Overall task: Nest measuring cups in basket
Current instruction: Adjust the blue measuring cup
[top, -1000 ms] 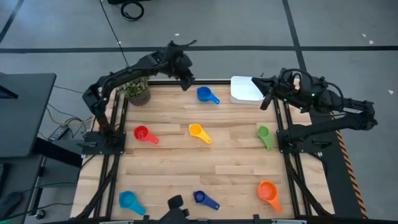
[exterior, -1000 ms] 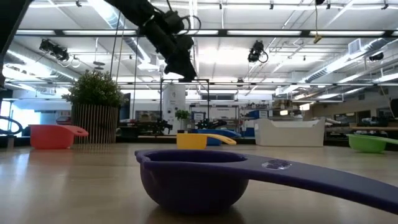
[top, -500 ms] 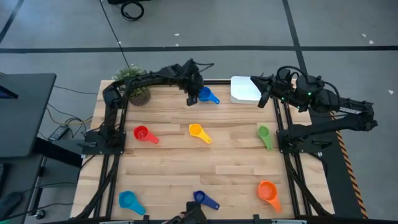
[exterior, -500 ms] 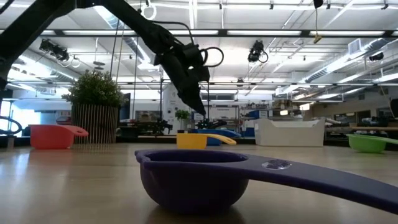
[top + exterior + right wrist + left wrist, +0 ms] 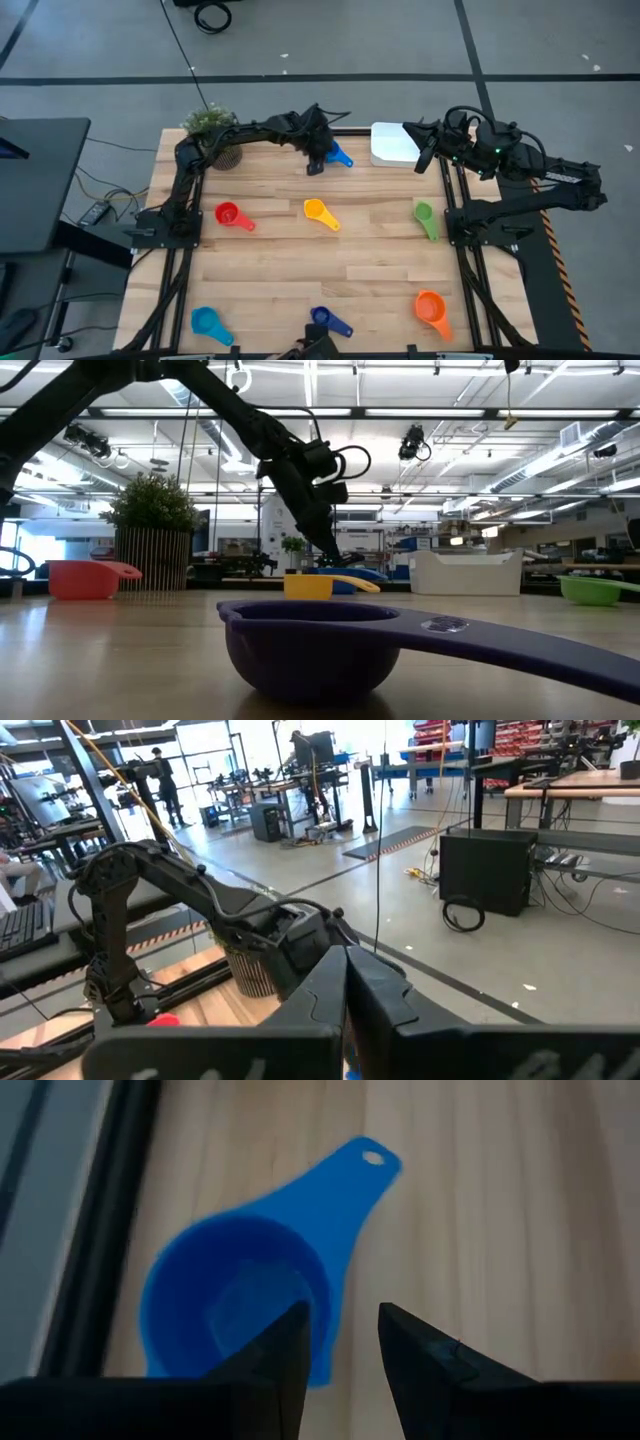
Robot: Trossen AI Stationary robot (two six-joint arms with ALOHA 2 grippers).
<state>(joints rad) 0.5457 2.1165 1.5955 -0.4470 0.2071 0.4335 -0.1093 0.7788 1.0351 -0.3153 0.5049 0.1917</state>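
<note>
We had the left hand [image 5: 318, 163], its fingers spread, poised over the small blue round plastic measuring cup [image 5: 333, 153] lying at the far edge of the wooden surface [image 5: 360, 260], just beside the shallow white plastic basket [image 5: 393, 145]. The fingers straddled the cup's rim near its handle, so we judged the pick-up step underway, the next move being to close and lift. The right hand [image 5: 426, 157] waited by the basket, pressed together.

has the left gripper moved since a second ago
Yes. In the high view the left gripper has swung away from the potted green plant toward the white plastic basket, now over the round blue plastic measuring cup.
</note>
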